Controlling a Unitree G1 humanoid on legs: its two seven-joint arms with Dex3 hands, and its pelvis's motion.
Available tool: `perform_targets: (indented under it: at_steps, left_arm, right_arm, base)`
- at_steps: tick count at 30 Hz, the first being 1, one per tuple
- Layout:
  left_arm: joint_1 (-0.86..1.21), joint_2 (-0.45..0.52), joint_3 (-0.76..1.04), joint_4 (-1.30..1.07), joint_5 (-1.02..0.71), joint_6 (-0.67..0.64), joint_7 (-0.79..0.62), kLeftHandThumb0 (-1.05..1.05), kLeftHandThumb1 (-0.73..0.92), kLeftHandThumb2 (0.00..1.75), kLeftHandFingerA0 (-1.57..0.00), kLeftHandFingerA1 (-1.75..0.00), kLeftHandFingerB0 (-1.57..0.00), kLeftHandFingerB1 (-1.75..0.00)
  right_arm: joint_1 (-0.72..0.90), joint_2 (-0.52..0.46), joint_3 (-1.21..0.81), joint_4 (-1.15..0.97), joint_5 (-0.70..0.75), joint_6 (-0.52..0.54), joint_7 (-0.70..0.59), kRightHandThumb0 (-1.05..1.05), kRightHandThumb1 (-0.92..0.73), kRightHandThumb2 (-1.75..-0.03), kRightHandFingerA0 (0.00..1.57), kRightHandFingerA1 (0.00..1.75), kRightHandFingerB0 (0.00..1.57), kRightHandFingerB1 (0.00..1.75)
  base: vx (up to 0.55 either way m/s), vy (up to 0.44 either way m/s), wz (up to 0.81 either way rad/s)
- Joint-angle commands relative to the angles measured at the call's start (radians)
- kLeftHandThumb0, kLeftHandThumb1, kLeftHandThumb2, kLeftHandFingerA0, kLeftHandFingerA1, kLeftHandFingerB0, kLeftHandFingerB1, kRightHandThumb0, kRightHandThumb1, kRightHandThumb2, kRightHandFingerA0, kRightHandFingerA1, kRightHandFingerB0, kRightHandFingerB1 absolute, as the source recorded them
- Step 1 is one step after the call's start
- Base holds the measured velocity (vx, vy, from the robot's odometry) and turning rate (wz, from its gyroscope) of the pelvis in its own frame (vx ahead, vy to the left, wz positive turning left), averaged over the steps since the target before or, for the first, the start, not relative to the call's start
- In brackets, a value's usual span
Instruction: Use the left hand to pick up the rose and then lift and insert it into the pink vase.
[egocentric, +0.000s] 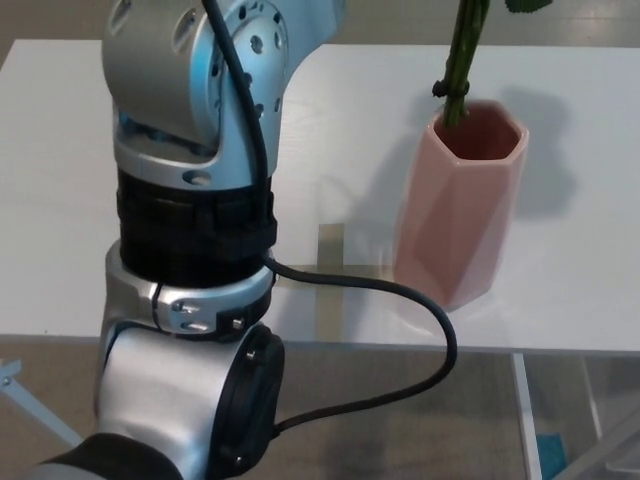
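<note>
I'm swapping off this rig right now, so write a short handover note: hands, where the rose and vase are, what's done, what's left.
Hands: neither hand shows in the head view; only the left arm fills the left foreground.
Rose stem: hanging nearly upright from above the frame, its lower end just inside the mouth of the pink vase. The bloom is out of view.
Vase: upright on the white table, near the front edge.
Done: rose picked up, lifted, tip entered.
Left: lower the stem fully, then release.
</note>
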Motion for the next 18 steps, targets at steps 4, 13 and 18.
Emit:
perform_targets:
  at_steps: [4,13,18]
  left_arm:
    - [-0.001,-0.007,0.001,0.006,-0.026,-0.022,-0.003,-0.18,0.83,0.64,-1.06,-1.38,-0.81,-0.94]
    - [-0.006,-0.023,-0.007,0.008,-0.02,-0.018,0.012,-0.18,0.83,0.64,-1.05,-1.36,-0.81,-0.93]
    - [0.005,-0.035,-0.025,0.014,-0.012,-0.033,0.012,-0.18,0.83,0.64,-1.05,-1.39,-0.81,-0.92]
  right_arm:
    - [0.011,0.0,0.005,0.006,0.002,0.009,-0.001,-0.19,-0.55,-0.55,0.71,0.51,0.6,0.47]
    - [0.015,0.0,0.002,0.002,0.007,0.004,0.009,-0.19,-0.55,-0.55,0.71,0.52,0.6,0.47]
    - [0.007,0.001,0.004,0.004,0.004,0.008,0.002,-0.19,-0.55,-0.55,0.71,0.52,0.6,0.47]
  base:
    - [0.0,0.0,0.0]
    - [0.0,0.0,0.0]
    - [0.0,0.0,0.0]
